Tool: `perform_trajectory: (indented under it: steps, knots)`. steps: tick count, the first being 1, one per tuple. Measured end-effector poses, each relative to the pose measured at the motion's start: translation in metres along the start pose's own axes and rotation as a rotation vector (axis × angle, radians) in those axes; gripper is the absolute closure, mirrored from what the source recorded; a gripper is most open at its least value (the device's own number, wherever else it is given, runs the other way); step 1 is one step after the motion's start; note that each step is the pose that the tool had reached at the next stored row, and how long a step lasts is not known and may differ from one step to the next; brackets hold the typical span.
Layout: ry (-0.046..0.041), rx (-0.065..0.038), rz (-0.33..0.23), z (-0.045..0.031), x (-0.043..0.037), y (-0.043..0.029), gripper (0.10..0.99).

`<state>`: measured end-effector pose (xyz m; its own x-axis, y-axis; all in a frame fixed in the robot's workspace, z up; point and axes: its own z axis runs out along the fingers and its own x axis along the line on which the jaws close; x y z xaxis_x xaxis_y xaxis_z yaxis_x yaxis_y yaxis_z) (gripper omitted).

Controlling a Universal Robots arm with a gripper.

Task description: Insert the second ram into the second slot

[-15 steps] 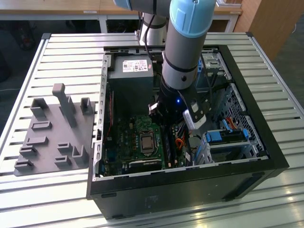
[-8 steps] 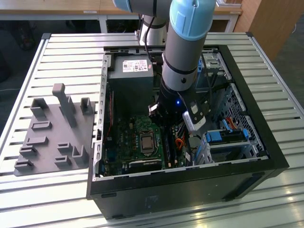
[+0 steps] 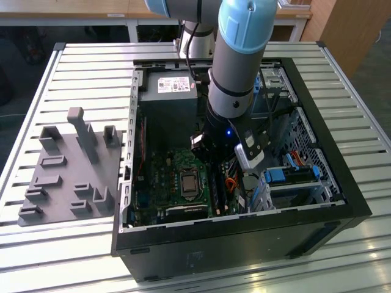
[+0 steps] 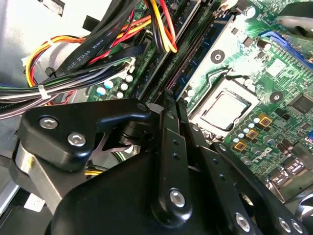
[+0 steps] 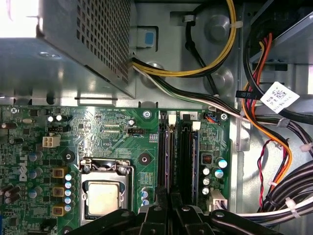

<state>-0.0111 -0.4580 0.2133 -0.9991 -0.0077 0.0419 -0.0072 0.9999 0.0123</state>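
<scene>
In the exterior view the arm (image 3: 235, 73) runs out of the top edge, so its upper joints are cut off, and its wrist hides the gripper's fingers. The computer case (image 3: 317, 201) has its front panel in shadow, and the desk (image 3: 79, 67) is cropped at both sides. In the second wrist view the dark linkage of the gripper (image 4: 168, 105) covers the lower motherboard (image 4: 279, 98), and whether a stick sits between the fingers cannot be told. In the first wrist view the slots (image 5: 177, 156) pass under the gripper at the lower edge, their ends hidden. The cable bundle (image 5: 288, 191) leaves the frame.
</scene>
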Motion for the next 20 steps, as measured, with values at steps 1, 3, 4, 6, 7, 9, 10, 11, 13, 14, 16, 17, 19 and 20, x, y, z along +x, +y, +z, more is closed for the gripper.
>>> perform_trajectory:
  steps: [1, 3, 4, 6, 7, 9, 10, 11, 13, 14, 16, 17, 19, 20]
  knots:
    - [0.0, 0.0, 0.0, -0.0002, 0.0, 0.0, 0.949]
    - [-0.0002, -0.001, 0.0, -0.001, 0.0, 0.0002, 0.949]
    - [0.0, -0.001, 0.0, -0.002, 0.0001, 0.0001, 0.949]
    - [0.0001, 0.0, 0.0, -0.0035, 0.0001, 0.0001, 0.949]
    - [0.0001, 0.0, 0.0, -0.0036, 0.0001, 0.0001, 0.949]
    - [0.0003, 0.0, 0.0, -0.0037, 0.0, 0.0001, 0.949]
    - [0.0005, 0.0, 0.0, -0.0038, 0.0001, 0.0001, 0.949]
    - [0.0008, 0.001, 0.0, -0.0039, 0.0, 0.0001, 0.949]
    - [0.0016, 0.001, 0.0, -0.0039, 0.0, 0.0001, 0.949]
    - [0.0019, 0.001, 0.0, -0.0044, 0.0, 0.0001, 0.949]
    - [0.002, 0.001, 0.0, -0.0053, 0.0001, 0.0, 0.949]
    - [0.002, 0.001, 0.0, -0.0058, 0.0001, 0.0001, 0.949]
    - [0.002, 0.001, 0.001, -0.0077, 0.0001, 0.0001, 0.949]
    - [0.002, 0.001, 0.001, -0.0085, 0.0002, 0.0001, 0.949]
